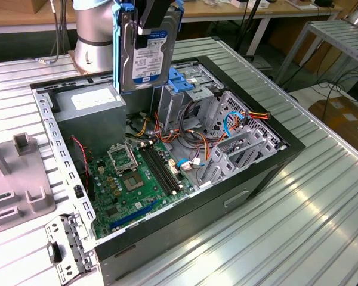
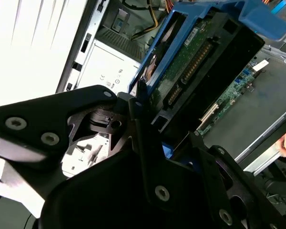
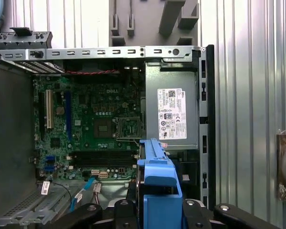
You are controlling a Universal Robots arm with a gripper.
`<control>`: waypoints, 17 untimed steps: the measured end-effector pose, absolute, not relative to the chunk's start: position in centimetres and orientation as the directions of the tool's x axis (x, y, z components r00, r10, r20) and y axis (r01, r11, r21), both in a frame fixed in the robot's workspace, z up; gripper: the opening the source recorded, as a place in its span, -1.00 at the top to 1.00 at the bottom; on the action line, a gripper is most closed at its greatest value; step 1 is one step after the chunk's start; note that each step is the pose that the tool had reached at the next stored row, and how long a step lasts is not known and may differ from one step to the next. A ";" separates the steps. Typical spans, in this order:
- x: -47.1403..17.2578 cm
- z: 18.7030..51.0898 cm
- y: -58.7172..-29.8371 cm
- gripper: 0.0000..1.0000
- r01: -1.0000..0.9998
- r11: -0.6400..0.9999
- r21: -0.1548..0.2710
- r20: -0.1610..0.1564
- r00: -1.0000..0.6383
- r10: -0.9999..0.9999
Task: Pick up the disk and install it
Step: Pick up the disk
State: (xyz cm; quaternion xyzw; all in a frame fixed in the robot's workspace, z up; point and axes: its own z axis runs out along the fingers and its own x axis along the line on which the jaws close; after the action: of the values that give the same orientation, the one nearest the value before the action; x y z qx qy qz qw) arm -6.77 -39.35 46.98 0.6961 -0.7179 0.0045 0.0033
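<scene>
The disk [image 1: 146, 59] hangs upright above the back of the open computer case [image 1: 268, 161], its white label with a blue band facing the exterior camera and blue rails along both sides. My gripper [image 1: 152, 27] is shut on its upper end. In the second wrist view the disk's green circuit-board underside [image 2: 190, 62] runs away from the black fingers [image 2: 138, 119]. The first wrist view looks down past the disk's blue rail edge [image 3: 157, 183] into the case, with the gripper [image 3: 157, 210] clamped around it.
Inside the case lie the green motherboard [image 1: 131, 179], a grey power supply box [image 1: 89, 110] with a white sticker, bundled cables [image 1: 197, 149] and a drive bay with a light-blue clip [image 1: 180, 80]. A grey fixture [image 1: 24, 179] stands at the exterior view's left. The arm's base [image 1: 92, 36] rises behind the case.
</scene>
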 end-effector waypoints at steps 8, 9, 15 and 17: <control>-6.8 47.0 -39.7 0.27 -1.000 0.031 -0.002 0.011 -0.031 -0.999; -6.8 47.0 -39.7 0.27 -1.000 0.031 -0.002 0.011 -0.031 -0.999; -6.8 47.0 -40.1 0.27 -1.000 0.031 -0.002 0.011 -0.031 -0.999; -6.8 47.0 -40.3 0.27 -1.000 0.031 -0.002 0.011 -0.031 -0.999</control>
State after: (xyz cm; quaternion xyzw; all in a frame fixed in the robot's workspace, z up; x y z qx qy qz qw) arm -6.76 -40.26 46.99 0.6962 -0.7179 0.0045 0.0033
